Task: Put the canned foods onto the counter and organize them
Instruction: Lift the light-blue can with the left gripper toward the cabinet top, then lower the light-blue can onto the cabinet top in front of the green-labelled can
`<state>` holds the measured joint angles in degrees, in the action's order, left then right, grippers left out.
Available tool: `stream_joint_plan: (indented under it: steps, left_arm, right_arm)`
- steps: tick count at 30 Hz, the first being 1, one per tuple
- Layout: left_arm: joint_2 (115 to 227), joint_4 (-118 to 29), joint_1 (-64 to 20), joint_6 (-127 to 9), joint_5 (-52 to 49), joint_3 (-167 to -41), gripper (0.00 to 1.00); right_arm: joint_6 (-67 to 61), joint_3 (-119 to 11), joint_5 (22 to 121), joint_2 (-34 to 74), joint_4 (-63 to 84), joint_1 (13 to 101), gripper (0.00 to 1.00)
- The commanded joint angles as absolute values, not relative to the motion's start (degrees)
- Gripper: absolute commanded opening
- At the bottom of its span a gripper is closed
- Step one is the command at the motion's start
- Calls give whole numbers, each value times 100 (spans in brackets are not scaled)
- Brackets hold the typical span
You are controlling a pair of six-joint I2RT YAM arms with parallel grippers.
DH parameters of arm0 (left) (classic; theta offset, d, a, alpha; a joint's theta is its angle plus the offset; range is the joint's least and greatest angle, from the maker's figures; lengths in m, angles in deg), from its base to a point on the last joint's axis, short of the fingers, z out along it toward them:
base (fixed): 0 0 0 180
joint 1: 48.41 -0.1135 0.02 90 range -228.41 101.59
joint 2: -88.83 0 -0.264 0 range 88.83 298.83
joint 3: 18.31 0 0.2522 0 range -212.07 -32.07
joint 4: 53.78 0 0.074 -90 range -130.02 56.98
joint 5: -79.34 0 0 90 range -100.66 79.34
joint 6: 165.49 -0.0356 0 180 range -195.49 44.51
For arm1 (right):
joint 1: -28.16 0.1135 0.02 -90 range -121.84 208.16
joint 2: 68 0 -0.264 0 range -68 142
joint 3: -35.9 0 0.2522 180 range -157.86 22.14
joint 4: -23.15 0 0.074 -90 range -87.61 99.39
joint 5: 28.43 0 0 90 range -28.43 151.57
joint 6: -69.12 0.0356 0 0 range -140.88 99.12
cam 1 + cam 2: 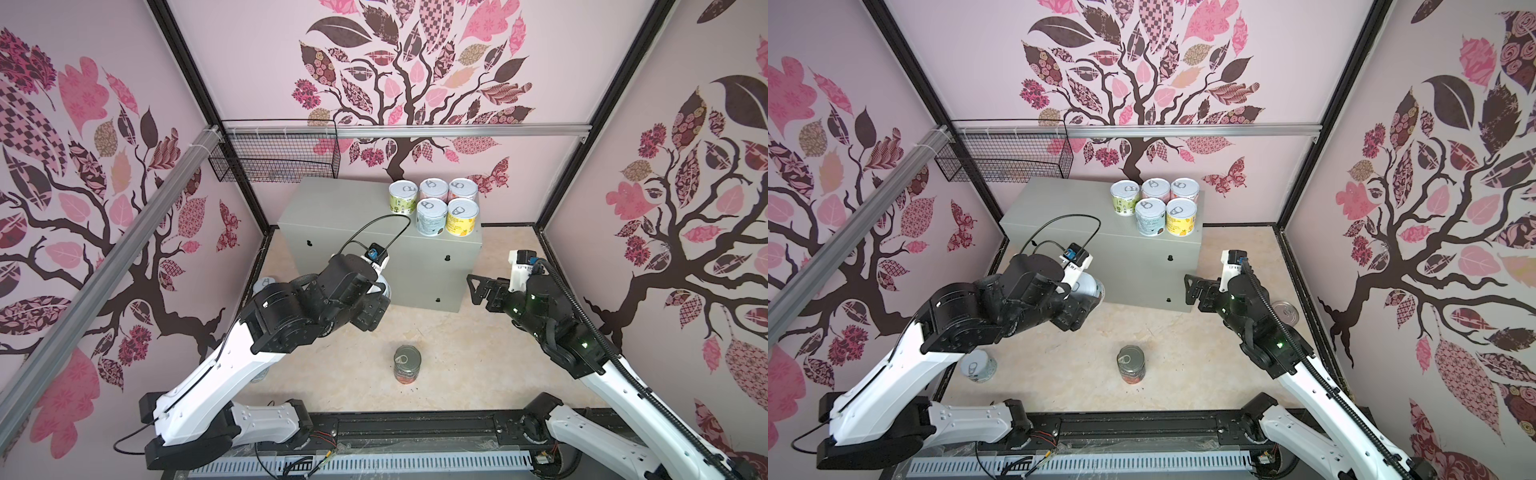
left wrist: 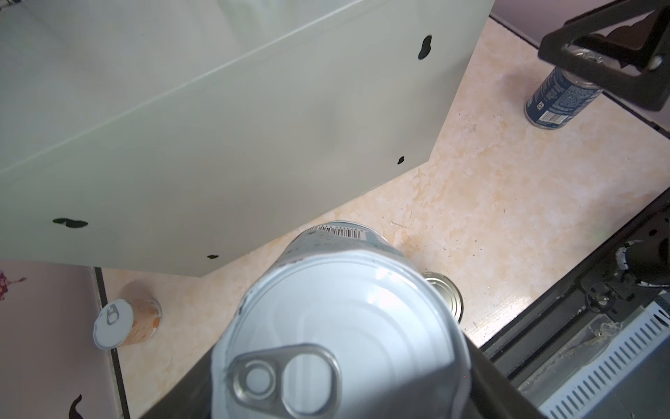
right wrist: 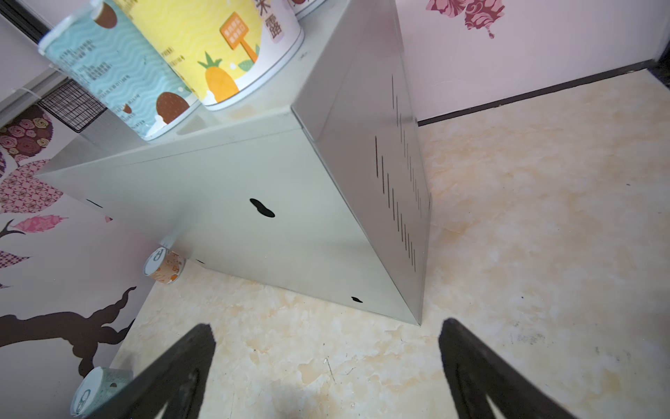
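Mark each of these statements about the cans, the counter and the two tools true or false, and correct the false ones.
1. Five cans stand on the counter. True.
2. The left tool is empty. False: it is shut on a pale blue can.
3. The right tool is open and holds nothing. True.
4. The reddish can lies on its side on the floor. False: it stands upright.
5. The cans on the counter are spread along its left end. False: they are bunched at its right end.
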<state>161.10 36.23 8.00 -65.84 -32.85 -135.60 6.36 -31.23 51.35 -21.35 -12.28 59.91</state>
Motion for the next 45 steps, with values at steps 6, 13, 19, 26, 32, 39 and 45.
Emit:
stream_joint_plan:
  steps: [6,13,19,26,32,39,45]
  left_arm:
    - [16784,3532,111,-6934,-2785,-15129,63]
    - [17607,3624,-180,-7093,-2686,-16202,62]
    - [18134,3372,-285,-7103,-2908,-16688,62]
    - [18567,3017,-702,-7048,-2652,-16867,62]
    - [18988,3005,-878,-7131,-2713,-17350,61]
    - [19361,2991,-1160,-7101,-2454,-17753,61]
    - [19569,3001,-1316,-7063,-2264,-17980,61]
  right_arm:
    - [904,-3298,5613,-2027,-981,5113,100]
    - [1250,-2852,5792,-2166,-548,4636,100]
    - [1392,-2286,5923,-2138,-207,4636,100]
    - [1326,-1898,6009,-2116,-11,4637,100]
    - [1244,-1804,6130,-2089,-9,4636,100]
    - [1182,-1711,6165,-2099,34,4637,100]
    - [1147,-1653,6192,-2053,77,4636,100]
